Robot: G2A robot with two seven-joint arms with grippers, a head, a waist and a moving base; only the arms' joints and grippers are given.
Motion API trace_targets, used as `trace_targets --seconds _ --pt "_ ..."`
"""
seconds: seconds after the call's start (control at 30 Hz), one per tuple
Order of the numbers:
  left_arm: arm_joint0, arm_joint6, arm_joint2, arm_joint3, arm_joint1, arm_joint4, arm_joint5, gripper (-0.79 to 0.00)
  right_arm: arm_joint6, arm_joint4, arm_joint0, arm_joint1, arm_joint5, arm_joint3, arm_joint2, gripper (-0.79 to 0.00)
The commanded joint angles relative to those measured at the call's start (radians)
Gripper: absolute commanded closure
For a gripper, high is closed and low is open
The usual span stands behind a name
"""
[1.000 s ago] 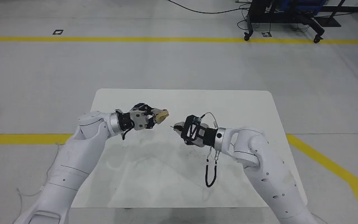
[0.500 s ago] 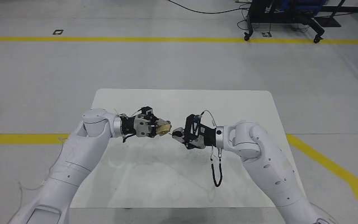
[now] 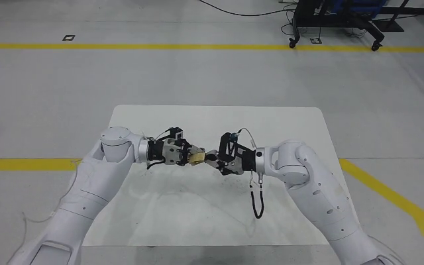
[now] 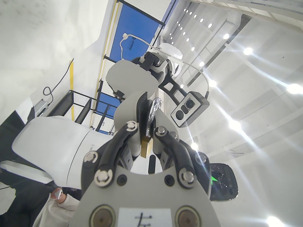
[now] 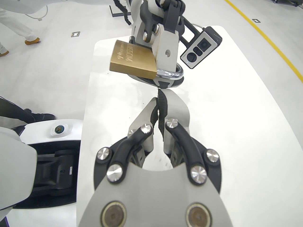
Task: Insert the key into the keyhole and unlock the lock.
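Observation:
A brass padlock point(image 3: 195, 156) hangs in the air over the middle of the white table point(image 3: 278, 126), with my left gripper point(image 3: 187, 155) shut on it. In the right wrist view its flat body point(image 5: 131, 60) juts sideways from the left gripper's fingers point(image 5: 165, 45). The silver shackle point(image 5: 171, 73) curls past their tips. My right gripper point(image 5: 159, 100) is shut on the key. Only a thin sliver pokes from the pads, just short of the shackle. In the left wrist view the lock point(image 4: 145, 148) sits edge-on in my left gripper point(image 4: 145, 128).
A black cord point(image 3: 257, 199) dangles from the right forearm over the table's front half. The two wrist cameras point(image 5: 201, 47) point(image 4: 189, 112) stick out beside the fingers. Bare tabletop lies on all sides below the arms.
The left arm has closed in on the right one, which has stayed nearly in place. The lock and the right gripper's tip, apart a second ago, now meet over the table's middle. The left gripper has dropped slightly.

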State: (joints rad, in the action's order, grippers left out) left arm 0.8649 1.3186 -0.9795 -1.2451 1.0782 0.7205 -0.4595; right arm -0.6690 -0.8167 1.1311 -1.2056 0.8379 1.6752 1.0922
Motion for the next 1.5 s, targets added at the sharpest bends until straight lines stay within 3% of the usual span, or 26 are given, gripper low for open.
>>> trace_targets --seconds 0.0,0.63,0.77,0.9,1.07,1.23,1.47 --pt "0.0 -0.006 0.003 -0.002 -0.001 -0.011 0.0 0.0 0.005 0.004 0.001 0.003 0.001 0.001 0.002 0.0" --pt "0.004 -0.071 0.006 -0.01 -0.007 -0.039 -0.006 0.0 0.06 0.027 0.056 0.037 -0.031 0.051 0.074 0.0" --pt "0.004 -0.13 0.008 0.015 -0.003 -0.014 -0.078 0.0 0.095 -0.041 0.095 0.048 -0.052 0.108 0.121 0.0" --pt "-0.017 -0.183 0.035 0.048 0.005 -0.002 -0.197 0.0 0.049 -0.193 0.13 0.06 -0.067 0.227 0.135 0.0" --pt "-0.033 -0.24 0.057 0.071 0.017 0.029 -0.257 0.0 -0.101 -0.366 0.105 0.065 -0.018 0.341 0.04 0.0" --pt "-0.037 -0.287 0.07 0.067 0.022 0.022 -0.249 0.0 -0.24 -0.524 0.052 0.055 -0.07 0.397 -0.09 0.0" --pt "-0.031 -0.339 0.082 0.05 0.026 0.012 -0.245 0.0 -0.313 -0.618 -0.02 0.034 -0.128 0.404 -0.212 0.0"
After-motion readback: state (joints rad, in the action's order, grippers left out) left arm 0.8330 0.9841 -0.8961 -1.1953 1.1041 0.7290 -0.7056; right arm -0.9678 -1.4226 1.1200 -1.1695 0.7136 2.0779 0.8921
